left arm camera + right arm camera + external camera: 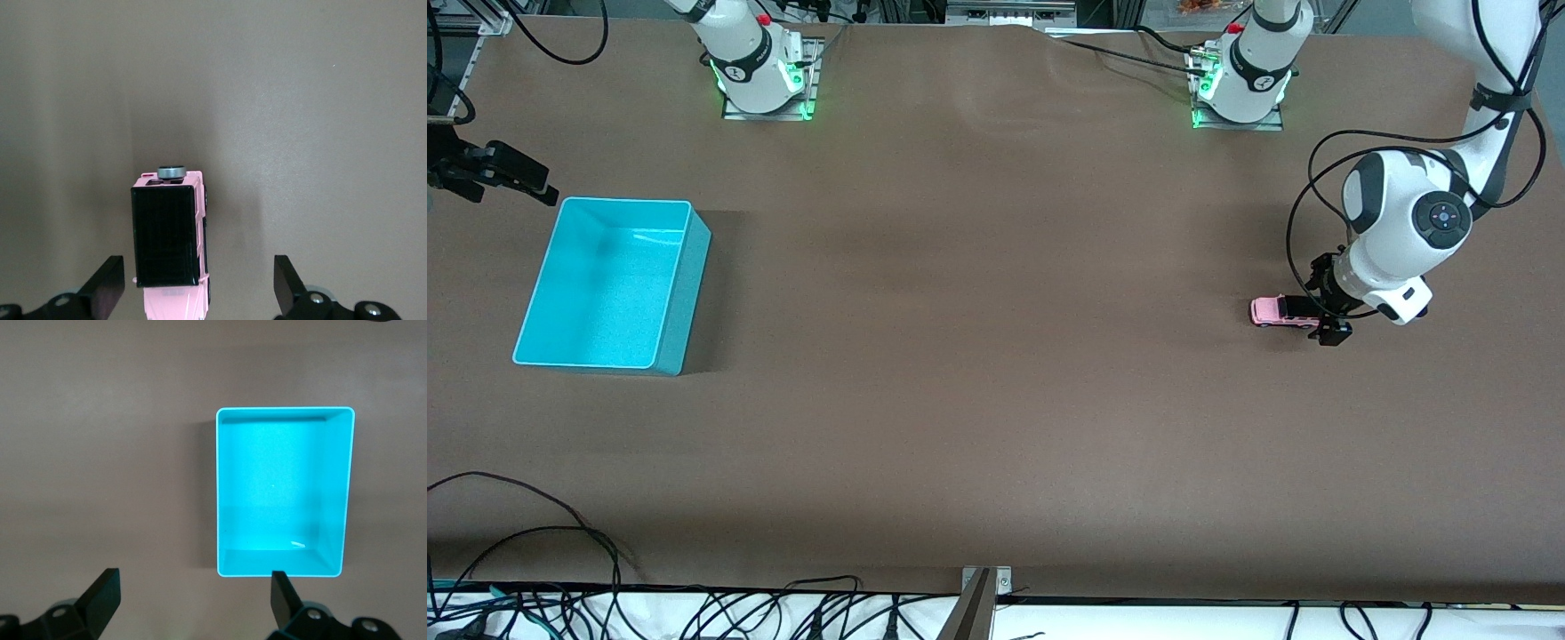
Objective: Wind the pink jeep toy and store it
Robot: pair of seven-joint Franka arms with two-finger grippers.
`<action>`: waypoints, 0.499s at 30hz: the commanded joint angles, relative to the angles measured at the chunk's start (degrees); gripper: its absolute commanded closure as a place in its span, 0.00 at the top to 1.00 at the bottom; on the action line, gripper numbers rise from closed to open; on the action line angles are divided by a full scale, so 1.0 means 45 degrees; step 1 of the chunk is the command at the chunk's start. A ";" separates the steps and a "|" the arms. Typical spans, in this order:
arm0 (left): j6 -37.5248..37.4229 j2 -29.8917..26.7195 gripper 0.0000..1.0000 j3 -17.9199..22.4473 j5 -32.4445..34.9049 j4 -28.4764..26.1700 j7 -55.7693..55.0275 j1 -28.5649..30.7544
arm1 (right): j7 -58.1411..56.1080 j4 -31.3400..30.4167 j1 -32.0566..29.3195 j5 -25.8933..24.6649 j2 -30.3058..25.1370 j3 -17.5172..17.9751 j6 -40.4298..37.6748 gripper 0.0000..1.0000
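Note:
The pink jeep toy (1279, 310) stands on the brown table toward the left arm's end; its black roof (167, 235) and pink body show in the left wrist view. My left gripper (1327, 307) is low over it and open, one finger on each side of the jeep's end, neither touching (198, 277). The turquoise bin (685, 293) sits empty at the right arm's end. My right gripper (534, 182) hangs open beside the bin's edge, holding nothing (195, 587); the bin (280, 487) shows whole in its wrist view.
Both arm bases (763, 80) (1240, 89) stand along the table's edge farthest from the front camera. Loose cables (694, 613) lie along the nearest edge. A wide stretch of bare brown tabletop (978, 311) separates the jeep from the bin.

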 commanded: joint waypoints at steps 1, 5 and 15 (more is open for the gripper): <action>0.0561 0.0085 0.97 -0.0082 0.0362 -0.0381 -0.0158 0.0086 | -0.0067 0.0194 -0.0023 0.0097 0.0024 -0.0001 -0.0218 1.00; 0.0658 0.0084 0.96 -0.0063 0.0576 -0.0556 -0.0158 0.0105 | -0.0067 0.0194 -0.0004 0.0097 0.0024 -0.0001 -0.0218 1.00; 0.1382 0.0378 0.94 -0.0062 0.0635 -0.0850 -0.0158 0.0105 | -0.0047 0.0194 0.0016 0.0097 0.0024 -0.0001 -0.0218 1.00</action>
